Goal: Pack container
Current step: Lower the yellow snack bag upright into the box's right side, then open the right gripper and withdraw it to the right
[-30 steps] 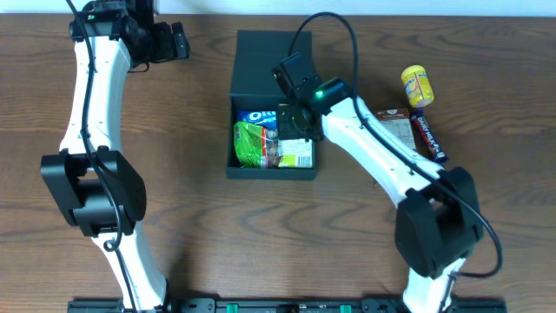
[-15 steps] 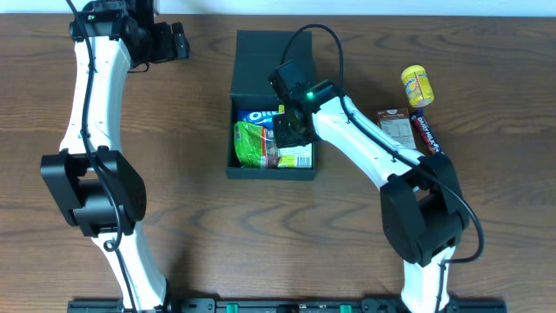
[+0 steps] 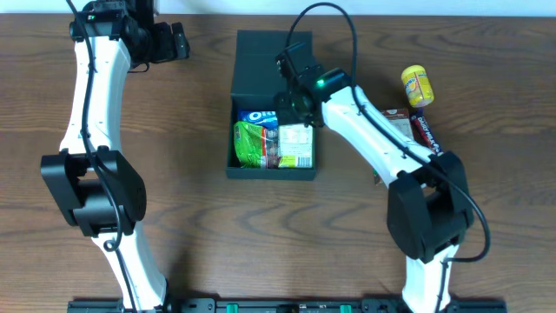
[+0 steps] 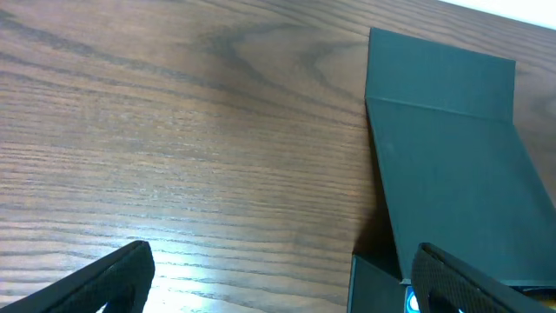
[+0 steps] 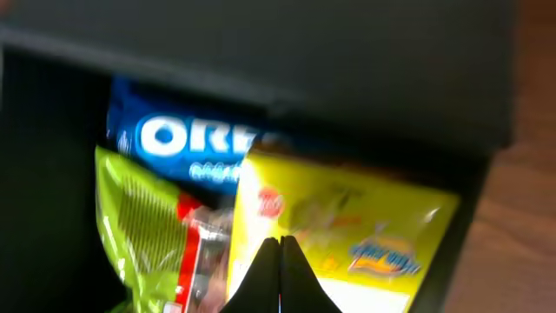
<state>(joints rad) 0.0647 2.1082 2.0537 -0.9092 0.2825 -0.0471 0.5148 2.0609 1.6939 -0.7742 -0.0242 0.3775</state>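
Hovering over the open container, the right gripper has its jaws pressed together with nothing between them. Yellow packet sits right under the tips, Oreo pack is beyond them, and green bag is off to one side. All three are inside the box. My guess is the closed tips are for tamping packets flat so the lid flap can fold down. Left gripper has its jaws wide apart and empty, with the lid ahead and off to the side, probably parked clear. Yellow tub and brown packets sit unpacked, well outside the right jaws, so packing isn't done.
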